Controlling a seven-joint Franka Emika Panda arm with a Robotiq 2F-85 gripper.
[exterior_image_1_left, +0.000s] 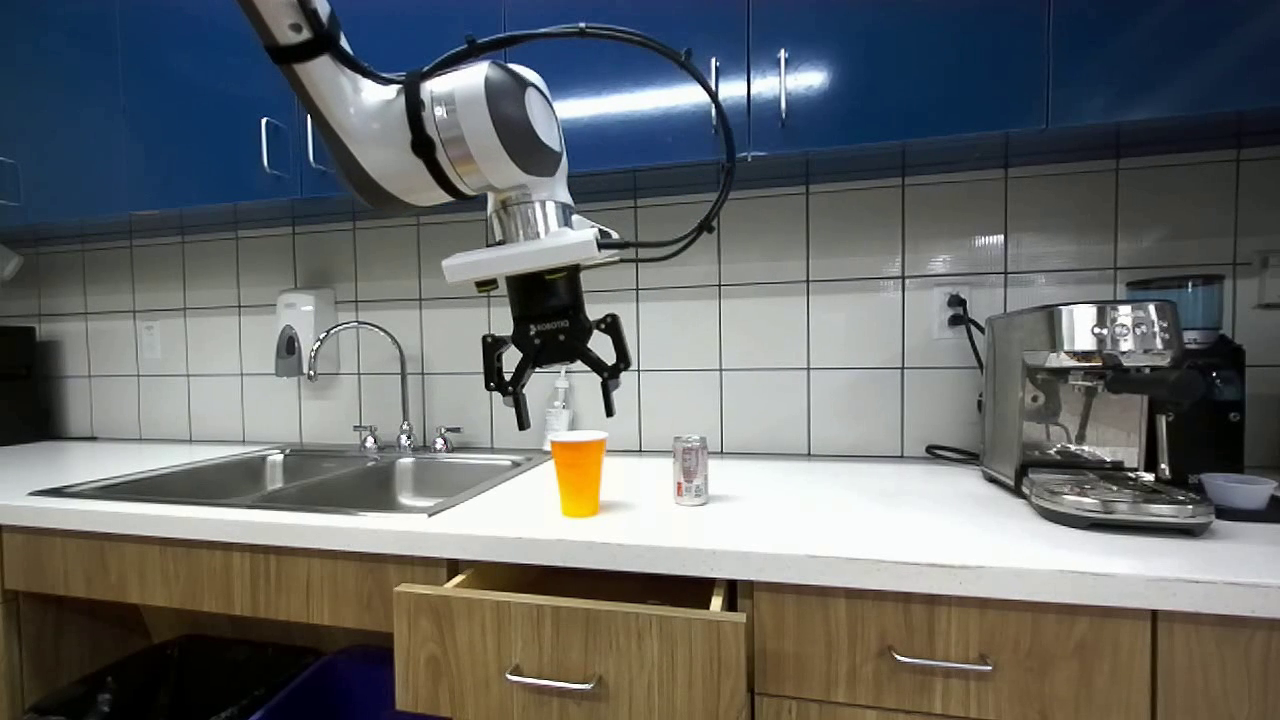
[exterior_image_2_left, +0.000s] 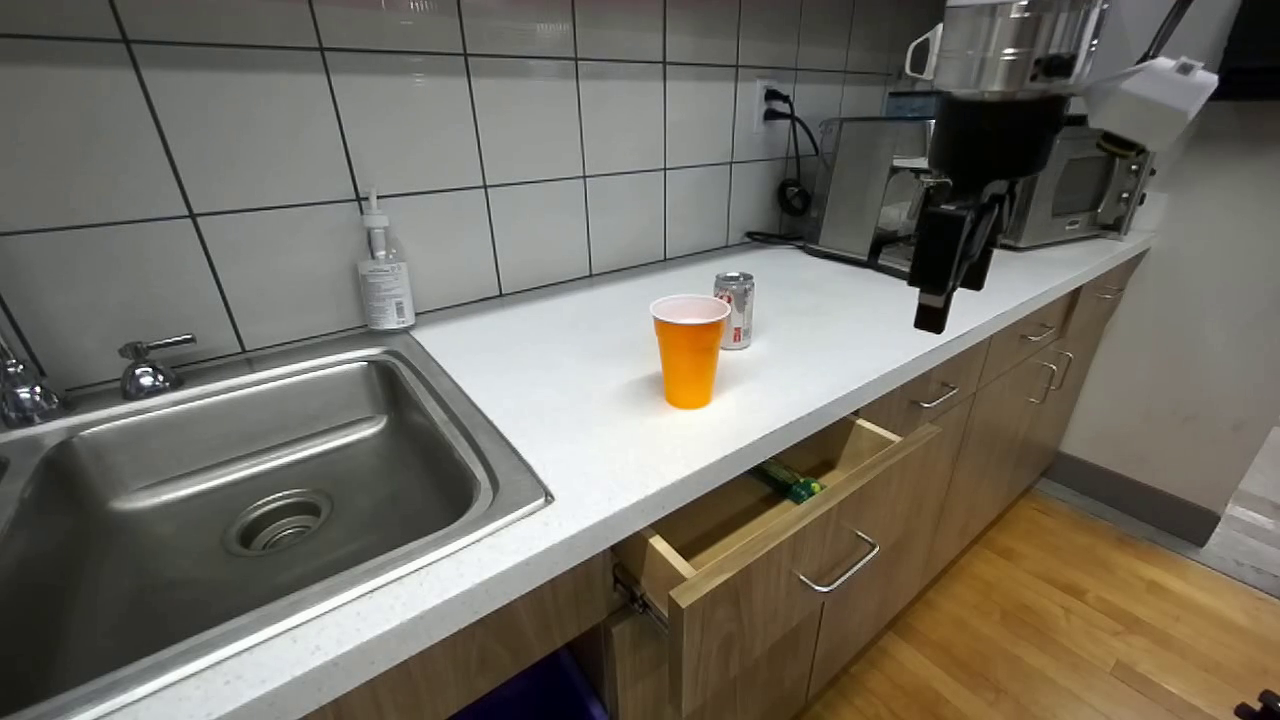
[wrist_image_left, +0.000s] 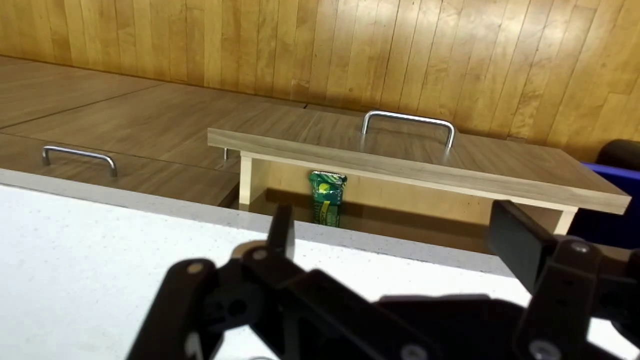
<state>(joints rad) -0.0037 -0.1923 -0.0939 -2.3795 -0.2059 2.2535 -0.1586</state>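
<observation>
1. In an exterior view, shows the gripper (exterior_image_1_left: 566, 412) pointing down, raised above the level of the white counter (exterior_image_1_left: 850, 520), with its jaws wide apart. Puts the orange cup (exterior_image_1_left: 579, 475), upright on the counter, just below the gripper from this angle. Adds a small can (exterior_image_1_left: 690, 470) standing near the cup, toward the espresso machine (exterior_image_1_left: 1050, 430), and a pulled-out drawer (exterior_image_1_left: 560, 635) under the counter's front edge.
2. In an exterior view, shows the gripper from the side, well apart from the cup; unable to judge the spread of its jaws from here. Sets the cup partly in front of the can, with the sink (exterior_image_2_left: 250, 440) and a soap bottle (exterior_image_2_left: 386, 285) to the left. Reveals a green packet (exterior_image_2_left: 790, 482) lying inside the drawer.
3. In the wrist view, looks past the widely parted jaws to the counter's edge and the drawer beyond. Shows the packet near the drawer's front, partly hidden by the counter, with wooden floor (wrist_image_left: 325, 50) farther off.
</observation>
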